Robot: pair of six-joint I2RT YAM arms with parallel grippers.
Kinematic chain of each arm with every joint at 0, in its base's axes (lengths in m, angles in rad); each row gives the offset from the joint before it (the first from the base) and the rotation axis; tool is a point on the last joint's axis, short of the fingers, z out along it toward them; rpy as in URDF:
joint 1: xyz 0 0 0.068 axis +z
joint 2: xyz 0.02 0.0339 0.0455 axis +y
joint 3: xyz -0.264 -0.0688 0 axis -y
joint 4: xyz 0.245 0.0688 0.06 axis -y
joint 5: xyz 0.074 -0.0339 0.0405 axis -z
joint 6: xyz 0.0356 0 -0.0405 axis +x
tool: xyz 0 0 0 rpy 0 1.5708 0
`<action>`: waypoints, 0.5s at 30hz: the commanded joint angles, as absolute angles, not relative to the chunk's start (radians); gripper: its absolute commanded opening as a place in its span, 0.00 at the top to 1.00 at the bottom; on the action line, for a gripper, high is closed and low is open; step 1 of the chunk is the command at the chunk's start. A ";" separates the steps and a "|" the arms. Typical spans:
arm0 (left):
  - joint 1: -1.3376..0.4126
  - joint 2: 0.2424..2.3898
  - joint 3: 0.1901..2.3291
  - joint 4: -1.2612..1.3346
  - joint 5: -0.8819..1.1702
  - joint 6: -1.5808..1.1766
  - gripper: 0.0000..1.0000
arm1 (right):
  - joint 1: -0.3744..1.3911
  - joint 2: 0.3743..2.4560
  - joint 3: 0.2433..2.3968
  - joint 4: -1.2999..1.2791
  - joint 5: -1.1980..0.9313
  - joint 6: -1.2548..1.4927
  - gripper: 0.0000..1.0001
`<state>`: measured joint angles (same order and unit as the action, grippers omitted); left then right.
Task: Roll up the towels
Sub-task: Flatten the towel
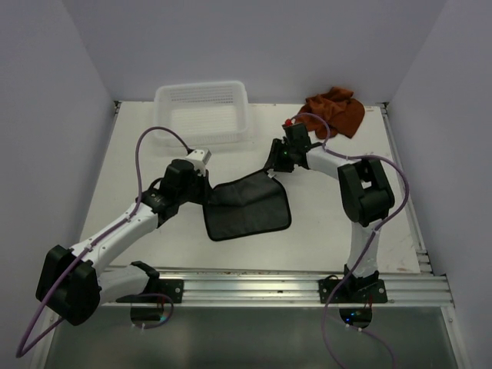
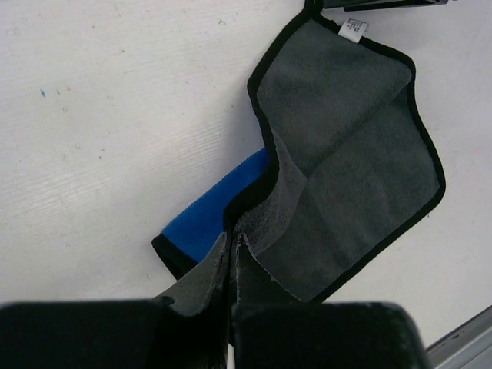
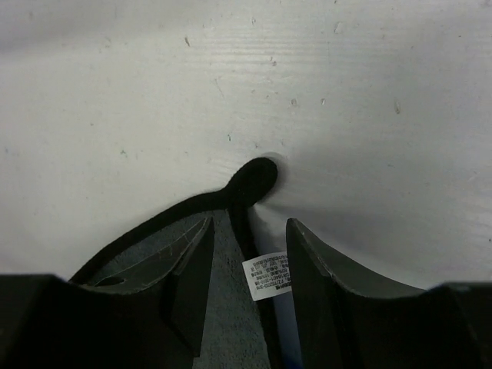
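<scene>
**While one edge of the blue towel is in hand: stock at the rolling step**

Item 1, blue towel: mid-table, spread nearly flat, grey face up, blue showing where the left edge is lifted.
Item 2, my left pincer: clamped tight on that left edge.
Item 3, my right pincer: jaws half apart, straddling the far corner beside the white label. The hem lies between them and is not pinched, as far as I can see.
Handling note, my judgement: close fully on the hem before moving. Keep both pincers low and level, and turn the edge over evenly so the roll starts straight, not coned.
Item 4, rust-brown towel: crumpled at the far right corner, well apart.
Item 5, white basket: far side, left of centre.
Surface: white table, scuffed and faintly grained; cloth will probably slide on it.
Room: pale walls on three sides.
</scene>
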<state>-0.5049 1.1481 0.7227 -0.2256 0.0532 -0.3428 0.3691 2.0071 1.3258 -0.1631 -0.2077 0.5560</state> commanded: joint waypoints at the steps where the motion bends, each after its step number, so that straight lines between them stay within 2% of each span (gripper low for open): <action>1: -0.509 1.154 0.762 -0.224 0.037 -0.310 1.00 | 0.400 2.022 1.387 -0.251 -0.080 0.517 0.54; 15: -0.509 1.120 0.769 -0.242 0.003 -0.293 1.00 | 0.485 2.131 1.509 -0.354 0.107 0.514 0.63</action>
<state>-0.5049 1.1496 0.7242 -0.2306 0.0395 -0.3202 0.4587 2.0991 1.4719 -0.2821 0.0219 0.5339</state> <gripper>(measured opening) 0.009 0.390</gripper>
